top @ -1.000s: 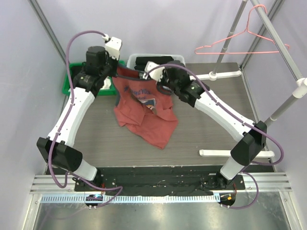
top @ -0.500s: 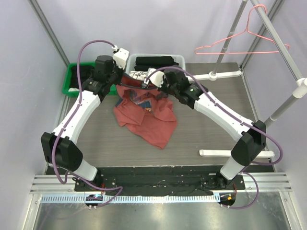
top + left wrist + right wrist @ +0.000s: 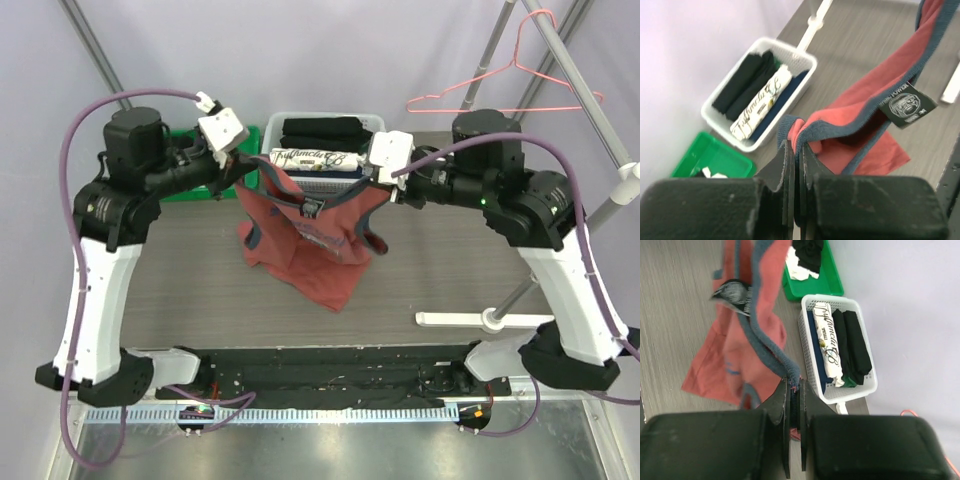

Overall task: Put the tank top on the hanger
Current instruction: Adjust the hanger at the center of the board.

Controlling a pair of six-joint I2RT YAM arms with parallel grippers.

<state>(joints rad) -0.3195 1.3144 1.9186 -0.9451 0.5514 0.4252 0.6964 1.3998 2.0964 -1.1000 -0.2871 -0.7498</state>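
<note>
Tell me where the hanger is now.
In the top view's far right corner, the hanger hangs on the rack bar, right of the white basket.

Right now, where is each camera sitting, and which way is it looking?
Top camera: above and behind the arms, looking down at the table; both arms show, left hand and right hand holding up the tank top.
Left wrist camera: on the left arm, looking along its shut fingers at the pinched navy trim.
Right wrist camera: on the right arm, looking along its fingers down the tank top.
Shared: both wrist views show the white basket.
</note>
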